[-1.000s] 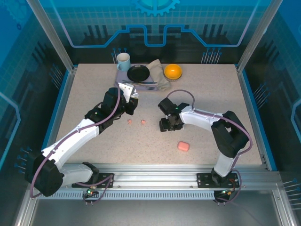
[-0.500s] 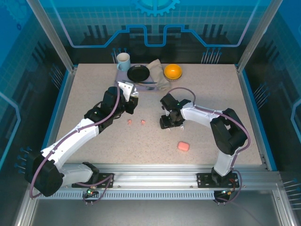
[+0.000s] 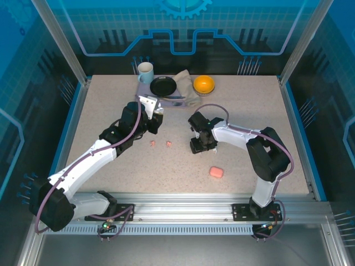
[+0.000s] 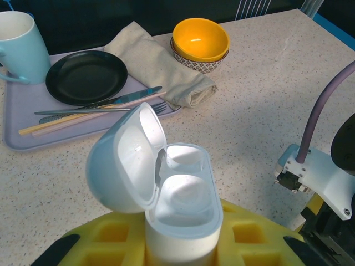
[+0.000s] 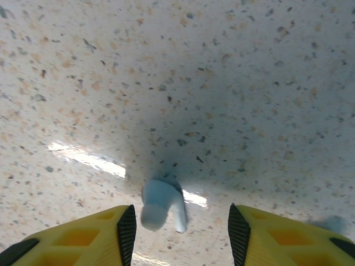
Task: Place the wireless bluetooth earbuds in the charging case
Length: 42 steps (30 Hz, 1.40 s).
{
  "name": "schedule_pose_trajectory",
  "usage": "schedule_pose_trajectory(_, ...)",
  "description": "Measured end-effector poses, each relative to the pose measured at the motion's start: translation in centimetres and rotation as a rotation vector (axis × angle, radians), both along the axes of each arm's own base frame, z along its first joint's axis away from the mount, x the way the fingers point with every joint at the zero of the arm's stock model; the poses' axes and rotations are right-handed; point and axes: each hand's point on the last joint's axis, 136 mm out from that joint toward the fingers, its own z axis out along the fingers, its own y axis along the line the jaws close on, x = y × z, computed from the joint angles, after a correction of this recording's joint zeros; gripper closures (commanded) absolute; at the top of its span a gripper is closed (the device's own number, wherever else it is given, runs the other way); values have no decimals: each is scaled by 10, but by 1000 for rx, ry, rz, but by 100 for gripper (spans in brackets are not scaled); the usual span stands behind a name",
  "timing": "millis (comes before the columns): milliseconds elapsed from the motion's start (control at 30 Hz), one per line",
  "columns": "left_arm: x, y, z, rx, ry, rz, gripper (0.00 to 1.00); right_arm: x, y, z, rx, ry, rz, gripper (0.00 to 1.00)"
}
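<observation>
- Right gripper (image 5: 181, 228) hangs low over the bare speckled table (image 5: 249, 83), jaws partly apart, gripping nothing.
- We see a glossy white earbud (image 5: 161, 204) lying between its yellow fingers (image 5: 83, 239).
- Left gripper (image 3: 154, 121) clamps a smooth white charging case (image 4: 183, 194), lid up, near the tray (image 4: 22, 116).
- Two pink earbuds (image 3: 153, 143) lie between our arms.

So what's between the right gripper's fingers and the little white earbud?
Only bare table on both sides. The right wrist view shows the white earbud lying untouched between the fingers of the open right gripper.
</observation>
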Motion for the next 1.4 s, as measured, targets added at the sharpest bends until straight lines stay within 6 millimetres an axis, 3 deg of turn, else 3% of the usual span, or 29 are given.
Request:
schedule_pose_trajectory(467,0,0,0,-1,-1,0,100,8,-7,-5,-78,-5,64,51)
schedule_pose_trajectory(667,0,0,0,-1,-1,0,100,28,-9,8,-67,-39,57,51)
schedule_pose_trajectory(933,1,0,2,-4,-6,0,100,53,-51,12,-72,-39,-58,52)
schedule_pose_trajectory(1000,1,0,2,-4,-7,0,100,52,-53,15,-62,-34,-75,51)
schedule_pose_trajectory(1100,1,-1,2,-5,-8,0,100,45,-39,25,-26,-42,-63,46)
schedule_pose_trajectory(1233,2,-1,5,-11,-19,0,100,32,-4,37,4,-54,10,44)
schedule_pose_trajectory(1400,2,-1,5,-11,-20,0,100,15,20,27,-16,-28,84,42)
